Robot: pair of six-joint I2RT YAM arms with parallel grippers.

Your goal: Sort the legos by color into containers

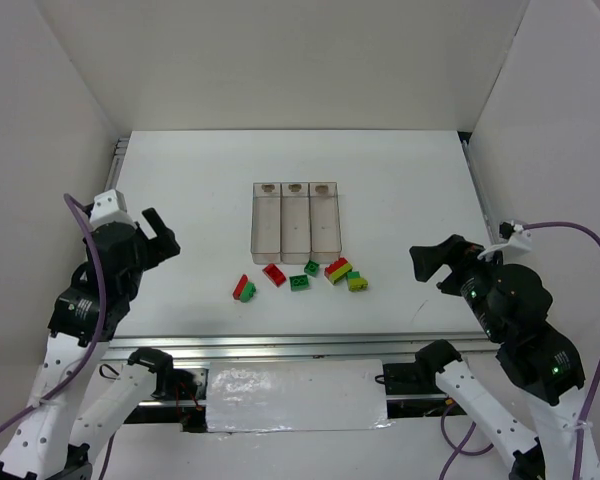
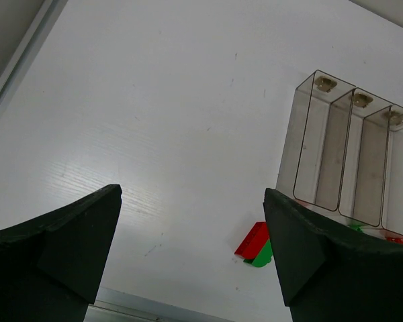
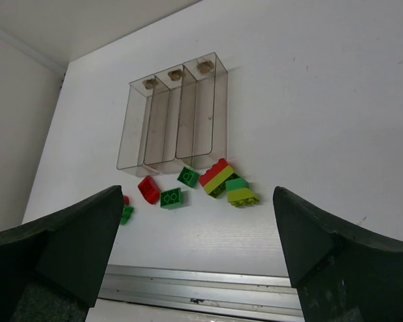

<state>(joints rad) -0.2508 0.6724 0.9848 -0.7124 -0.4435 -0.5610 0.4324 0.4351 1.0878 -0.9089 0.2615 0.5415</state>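
Three joined clear containers (image 1: 296,218) stand mid-table, empty; they also show in the right wrist view (image 3: 172,121) and the left wrist view (image 2: 342,161). In front of them lie the legos: a red-and-green pair (image 1: 244,289), a red brick (image 1: 274,274), two green bricks (image 1: 300,283) (image 1: 311,268), a red-and-yellow stack (image 1: 338,270) and a green-and-yellow-green stack (image 1: 357,282). My left gripper (image 1: 161,237) is open and empty, raised left of the bricks. My right gripper (image 1: 427,262) is open and empty, raised to their right.
White walls enclose the table on three sides. A metal rail (image 1: 280,345) runs along the near edge. A purple cable (image 1: 580,232) loops by the right arm.
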